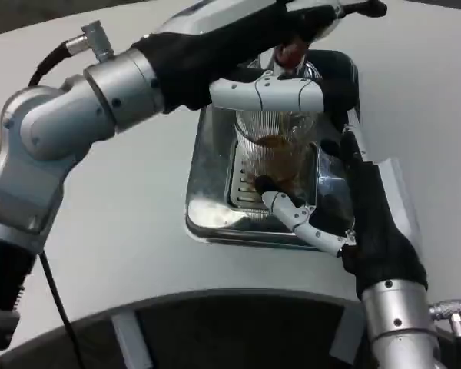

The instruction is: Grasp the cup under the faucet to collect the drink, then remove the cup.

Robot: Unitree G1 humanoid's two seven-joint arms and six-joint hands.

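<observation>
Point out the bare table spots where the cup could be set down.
Bare white table lies left of the metal drip tray, below the left forearm, and in front of the tray. It is crowded on the tray: the ribbed cup sits there with the right robot hand around it and the left robot hand above.

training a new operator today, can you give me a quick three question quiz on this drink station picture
1. True or false: the cup stands on the metal tray.
2. Which hand holds the cup? A) left hand B) right hand C) neither
3. Fill in: the left hand is up at the ____, above the cup.

Key
1. True. The ribbed clear cup sits on the tray's slotted grate, with some brown drink in it.
2. B. The right hand's fingers wrap the cup from the side.
3. Faucet. The left hand reaches over it; whether it presses the lever cannot be told.
</observation>
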